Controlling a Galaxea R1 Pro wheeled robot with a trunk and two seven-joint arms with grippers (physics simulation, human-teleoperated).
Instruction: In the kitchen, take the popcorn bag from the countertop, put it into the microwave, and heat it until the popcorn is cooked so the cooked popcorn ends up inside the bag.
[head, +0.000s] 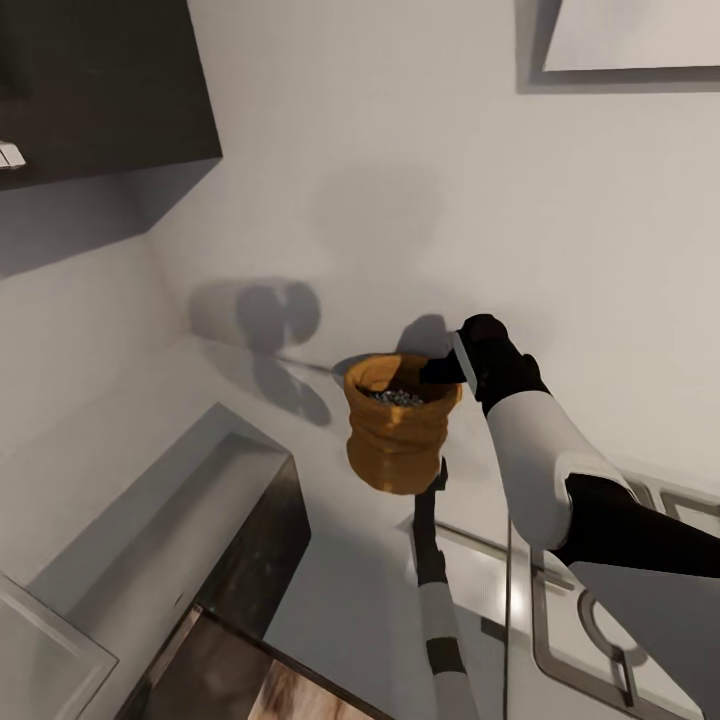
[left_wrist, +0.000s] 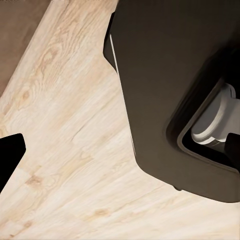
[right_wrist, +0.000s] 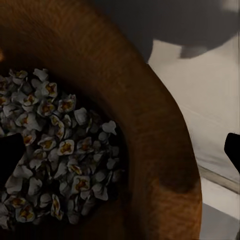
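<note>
The tan-orange popcorn bag (head: 397, 440) stands on the grey countertop (head: 340, 590), close to the white wall. My right gripper (head: 446, 372) is open around its thick rolled rim (right_wrist: 165, 145), one finger (right_wrist: 10, 157) inside the mouth and the other finger (right_wrist: 233, 150) outside. Grey-white popcorn (right_wrist: 55, 150) with orange centres fills the mouth (head: 398, 397). Down at the left stands the pale microwave (head: 160, 520), seen from above, its dark front (head: 262, 535) turned toward me. My left arm (head: 437, 610) hangs low, and the left gripper (left_wrist: 120, 150) is open over the floor.
A hob-like steel panel (head: 600, 620) lies on the counter under my right forearm. A dark wall cabinet (head: 100, 80) hangs at the upper left and a pale one (head: 630, 35) at the upper right. My dark base (left_wrist: 175, 90) stands on the light wooden floor (left_wrist: 65, 125).
</note>
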